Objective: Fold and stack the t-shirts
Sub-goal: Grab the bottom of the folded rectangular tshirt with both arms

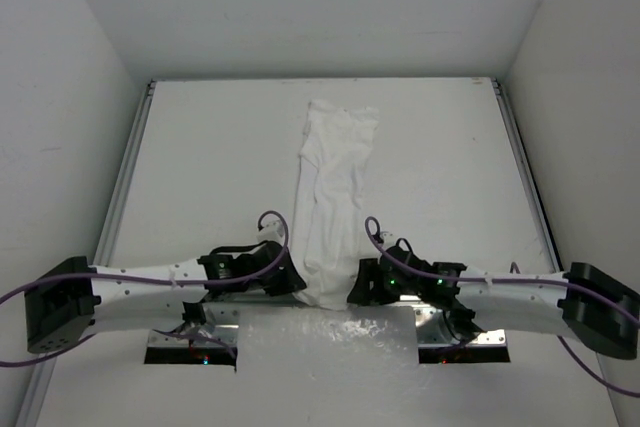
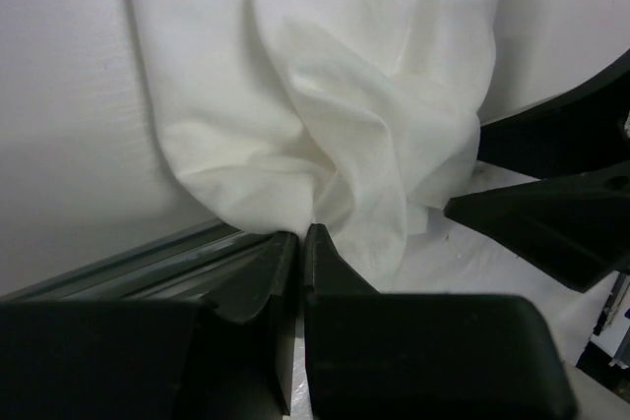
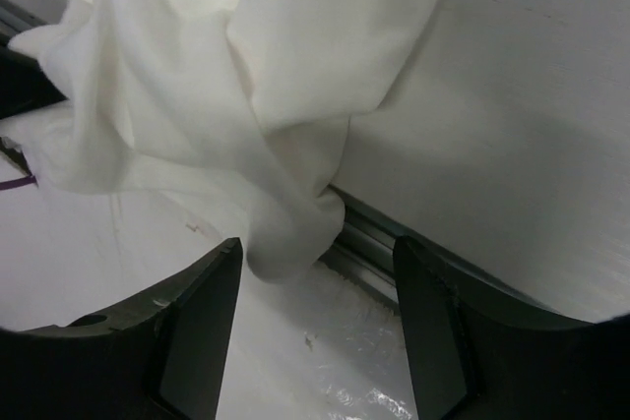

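Your t-shirt [image 1: 335,187] lies on the table [image 1: 200,167] as 1 long, narrow, wrinkled strip. Its near end droops over the rail [image 3: 369,238] at the table's near edge, and the rest runs straight away from that rail toward the far side. Both claws sit at the rail, 1 at each near corner of the strip, which is the end you would lift to make a fold.

Your left gripper [image 2: 300,235] is pressed fully closed just above the rail. The creases gather right at its tips, so it looks to be pinching the left corner, though the fingers hide the pinch itself. Your right gripper [image 3: 317,253] stands wide apart with nothing clamped. A bunched tail of fabric hangs loose between its 2 fingers, over the rail.

My judgement is that the fold is barely begun and nothing is stacked. With only 1 corner held, the strip would skew under a pull, so get the right corner gripped at the rail first.
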`<state>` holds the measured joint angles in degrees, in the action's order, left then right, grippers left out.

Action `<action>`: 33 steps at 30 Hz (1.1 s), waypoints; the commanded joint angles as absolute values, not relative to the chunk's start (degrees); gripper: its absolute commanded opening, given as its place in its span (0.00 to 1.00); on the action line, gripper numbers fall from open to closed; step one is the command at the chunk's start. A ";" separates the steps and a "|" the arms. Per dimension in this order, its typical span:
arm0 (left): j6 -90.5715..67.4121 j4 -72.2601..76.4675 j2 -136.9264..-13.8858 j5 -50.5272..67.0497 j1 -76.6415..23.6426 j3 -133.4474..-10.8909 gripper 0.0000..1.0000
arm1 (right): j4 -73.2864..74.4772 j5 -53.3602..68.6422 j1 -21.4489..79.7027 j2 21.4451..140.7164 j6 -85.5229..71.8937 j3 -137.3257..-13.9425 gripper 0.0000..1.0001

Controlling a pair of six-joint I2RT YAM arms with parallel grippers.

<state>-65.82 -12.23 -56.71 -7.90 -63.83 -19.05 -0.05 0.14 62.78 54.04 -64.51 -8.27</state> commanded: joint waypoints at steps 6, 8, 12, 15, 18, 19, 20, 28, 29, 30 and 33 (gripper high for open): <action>-66.09 -9.14 -57.31 -8.26 -64.25 -19.87 0.00 | -14.38 2.89 63.19 60.64 -67.94 -6.07 0.45; -66.01 -8.79 -56.78 -8.17 -64.16 -19.25 0.00 | -17.65 4.56 63.19 61.95 -68.20 -5.98 0.40; -65.92 -8.17 -55.73 -7.91 -64.25 -18.37 0.00 | -26.42 7.20 63.19 66.52 -68.90 -6.42 0.38; -65.66 -8.09 -54.85 -8.00 -64.25 -17.93 0.00 | -29.87 8.08 63.46 68.99 -70.40 -5.98 0.48; -65.30 -8.44 -54.32 -8.17 -64.25 -17.67 0.00 | -29.54 7.13 63.63 68.64 -70.66 -5.89 0.49; -65.22 -8.35 -54.14 -8.17 -64.25 -17.49 0.00 | -28.14 6.68 63.72 68.64 -70.40 -6.24 0.45; -65.13 -8.26 -54.05 -8.00 -64.25 -17.49 0.00 | -27.26 6.33 63.72 68.64 -70.31 -6.50 0.33; -62.76 -11.86 -50.19 -11.42 -64.25 -20.04 0.00 | -16.02 0.19 63.72 57.68 -70.84 -6.33 0.00; -62.67 -12.91 -49.66 -12.30 -64.25 -20.65 0.00 | -11.30 -0.96 63.72 53.65 -69.80 -7.46 0.00; -62.49 -14.92 -48.96 -14.39 -64.25 -22.05 0.00 | -8.64 -1.75 63.72 51.96 -69.09 -8.25 0.00; -62.14 -18.70 -48.69 -18.70 -63.72 -25.56 0.00 | -0.98 -6.32 63.28 47.56 -65.58 -12.47 0.00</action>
<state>-63.20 -16.01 -49.80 -12.93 -63.79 -20.88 -8.78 -0.64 63.46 50.35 -68.90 -7.99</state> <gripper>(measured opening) 0.021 0.002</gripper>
